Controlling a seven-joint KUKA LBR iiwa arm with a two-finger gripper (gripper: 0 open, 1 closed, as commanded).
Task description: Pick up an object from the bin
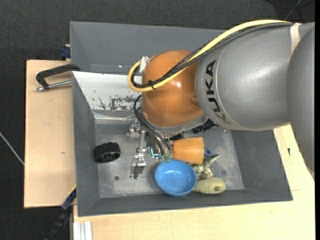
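Note:
My gripper (137, 164) hangs low over the middle of the bin floor, under the arm's orange cover. A black ring-shaped thing (106, 152) lies to its left, apart from it. Just right of the gripper, a round blue bowl (175, 178) sits near the front wall. An orange cup (189, 150) lies on its side behind the bowl, close to the gripper. I see nothing held in the gripper.
A pale beige lump (210, 186) lies right of the blue bowl by the front wall, with small greenish bits (212, 160) behind it. The arm and its cover hide the bin's back right part. The left floor around the black ring is bare metal.

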